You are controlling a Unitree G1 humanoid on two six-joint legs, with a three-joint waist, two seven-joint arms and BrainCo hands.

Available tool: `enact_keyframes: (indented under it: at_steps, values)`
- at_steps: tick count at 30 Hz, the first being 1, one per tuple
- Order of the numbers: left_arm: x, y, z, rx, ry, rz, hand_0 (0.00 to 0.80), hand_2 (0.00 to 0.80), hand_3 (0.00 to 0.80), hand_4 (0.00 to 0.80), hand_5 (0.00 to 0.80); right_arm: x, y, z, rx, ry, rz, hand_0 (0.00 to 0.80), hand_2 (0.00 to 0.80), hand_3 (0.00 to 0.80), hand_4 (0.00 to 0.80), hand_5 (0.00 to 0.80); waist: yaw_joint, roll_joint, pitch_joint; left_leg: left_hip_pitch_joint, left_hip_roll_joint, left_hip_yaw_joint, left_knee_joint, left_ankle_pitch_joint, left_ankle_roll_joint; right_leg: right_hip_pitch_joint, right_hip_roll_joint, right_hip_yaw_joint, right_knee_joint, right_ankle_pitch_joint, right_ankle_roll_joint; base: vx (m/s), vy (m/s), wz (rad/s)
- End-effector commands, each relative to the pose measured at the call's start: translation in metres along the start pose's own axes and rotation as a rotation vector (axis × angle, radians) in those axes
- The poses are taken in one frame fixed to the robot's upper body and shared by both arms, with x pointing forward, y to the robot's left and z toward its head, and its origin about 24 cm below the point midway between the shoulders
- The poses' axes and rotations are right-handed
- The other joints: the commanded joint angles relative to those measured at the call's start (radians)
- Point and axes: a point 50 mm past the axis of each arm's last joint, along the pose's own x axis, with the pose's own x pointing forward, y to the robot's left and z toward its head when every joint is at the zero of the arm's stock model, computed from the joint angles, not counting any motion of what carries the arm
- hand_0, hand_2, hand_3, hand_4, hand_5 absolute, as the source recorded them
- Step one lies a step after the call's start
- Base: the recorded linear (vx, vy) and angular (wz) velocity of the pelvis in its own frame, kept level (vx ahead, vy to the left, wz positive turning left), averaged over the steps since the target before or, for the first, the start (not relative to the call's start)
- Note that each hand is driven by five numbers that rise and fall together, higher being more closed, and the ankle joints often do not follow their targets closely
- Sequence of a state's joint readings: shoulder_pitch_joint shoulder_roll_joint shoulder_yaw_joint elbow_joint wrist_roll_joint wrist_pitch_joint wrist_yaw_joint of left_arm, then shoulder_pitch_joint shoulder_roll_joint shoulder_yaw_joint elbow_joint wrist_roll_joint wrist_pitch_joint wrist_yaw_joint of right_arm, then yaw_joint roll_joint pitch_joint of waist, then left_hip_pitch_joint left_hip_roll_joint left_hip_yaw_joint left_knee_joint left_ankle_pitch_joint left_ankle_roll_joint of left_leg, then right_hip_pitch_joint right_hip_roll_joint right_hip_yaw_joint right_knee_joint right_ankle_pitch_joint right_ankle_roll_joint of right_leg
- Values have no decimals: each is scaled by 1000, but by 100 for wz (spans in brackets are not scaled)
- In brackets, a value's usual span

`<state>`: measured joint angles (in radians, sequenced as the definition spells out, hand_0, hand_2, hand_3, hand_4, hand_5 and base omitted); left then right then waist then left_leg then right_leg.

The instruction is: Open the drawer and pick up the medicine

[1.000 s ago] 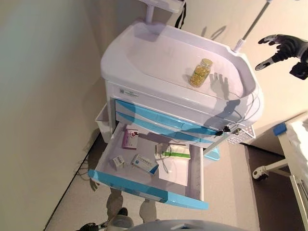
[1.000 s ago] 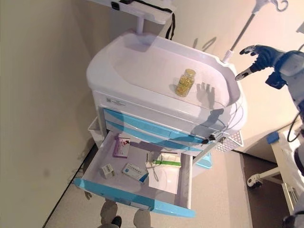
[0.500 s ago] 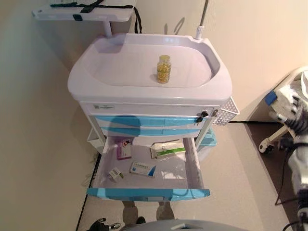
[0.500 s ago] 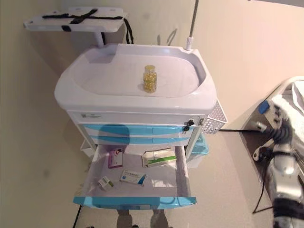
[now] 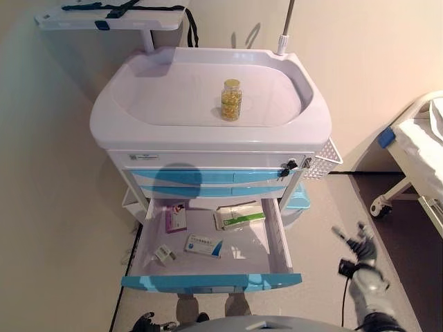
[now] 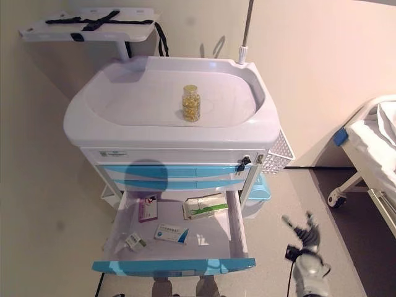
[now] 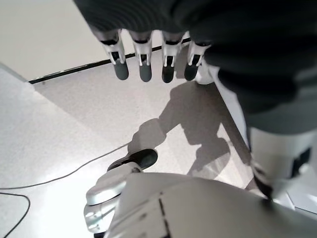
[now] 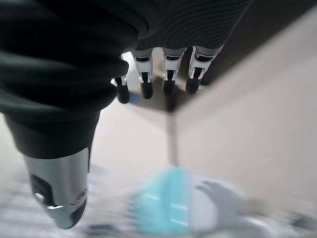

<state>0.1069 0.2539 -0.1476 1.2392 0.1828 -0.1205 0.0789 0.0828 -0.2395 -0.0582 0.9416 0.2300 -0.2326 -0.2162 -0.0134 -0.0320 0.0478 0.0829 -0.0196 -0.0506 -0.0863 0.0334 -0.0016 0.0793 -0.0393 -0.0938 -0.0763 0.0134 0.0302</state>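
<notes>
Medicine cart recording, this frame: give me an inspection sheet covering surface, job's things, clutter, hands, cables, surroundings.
Surface: cart top holds only the pill bottle, upright.
Job's things: bottom drawer pulled open; boxes and a packet inside.
Clutter: nothing seen.
Hands: right hand low beside the cart, open, empty; left hand open over the floor, empty.
Cables: thin black cable hanging by the right arm.
Surroundings: bed on the right; side shelf behind the cart.

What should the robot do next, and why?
Probably nothing more than letting the arm rest. The drawer is already pulled open, the medicine bottle stands on the cart top, and the right hand hangs low beside the cart, open and empty. If more is wanted, reach for a box in the drawer.
</notes>
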Motion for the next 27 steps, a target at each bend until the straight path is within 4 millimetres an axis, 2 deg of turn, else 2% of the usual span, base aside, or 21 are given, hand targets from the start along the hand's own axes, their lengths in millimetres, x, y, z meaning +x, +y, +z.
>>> enact_keyframes:
  at_steps: [1,3,4,6,10,16,19,20,22,24,27]
  values:
    - [0,-4,-2,-19,24,7,0,0,0,0,0,-1,7,-7,-89,36,103,0,0,0,0,0,-6,-29,-11,-35,-40,13,64,-70,18,-70,-28,7,73,24,74,1,-5,-5]
    - [1,-3,-1,-44,19,15,0,0,0,0,0,-13,13,-43,-270,184,191,0,0,0,0,0,-8,-34,-5,-34,-41,11,72,-74,18,-71,-28,6,84,19,71,1,-15,-10]
    - [1,-3,-1,-44,19,16,0,0,0,0,0,-13,13,-43,-270,184,191,0,0,0,0,0,-8,-34,-4,-34,-41,11,72,-75,18,-71,-28,6,84,19,71,-3,-12,-11]
    - [2,-4,4,-58,6,8,0,0,0,0,0,-22,12,-67,-325,306,208,0,0,0,0,0,-10,-36,3,-31,-41,7,75,-76,19,-72,-28,6,95,14,69,4,-7,-9]
    - [2,-6,6,-63,5,8,0,0,0,0,0,-30,11,-79,-323,361,216,0,0,0,0,0,-13,-39,5,-26,-40,9,78,-83,20,-72,-28,8,101,7,68,21,-2,-4]
    - [2,-6,8,-91,-1,9,0,0,0,0,0,-26,16,-72,-323,330,231,0,0,0,0,0,-15,-40,23,-25,-38,13,83,-87,22,-76,-28,16,107,5,67,3,0,-1]
    - [3,-5,12,-85,-21,9,0,0,0,0,0,-20,20,-61,-358,280,250,0,0,0,0,0,-13,-37,39,-37,-38,16,94,-89,22,-91,-28,19,116,4,68,0,0,0]
    - [4,-5,17,-65,-41,8,0,0,0,0,0,-16,24,-52,-382,242,267,0,0,0,0,0,-11,-34,52,-48,-41,18,105,-91,23,-101,-29,24,126,1,68,0,0,0]
    - [4,-5,21,-48,-56,4,0,0,0,0,0,-14,24,-48,-393,226,271,0,0,0,0,0,-11,-31,63,-57,-43,20,116,-94,24,-111,-29,25,135,0,67,-29,11,-2]
    - [6,-1,35,-3,-114,10,0,0,0,0,0,-7,30,-31,-429,153,294,0,0,0,0,0,-13,-21,101,-89,-49,25,141,-97,28,-144,-32,33,159,-3,68,-84,27,-5]
    - [7,2,42,5,-140,22,0,0,0,0,0,-4,32,-25,-439,126,296,0,0,0,0,0,-13,-16,120,-111,-51,27,153,-94,28,-167,-32,37,173,-3,67,-57,13,-5]
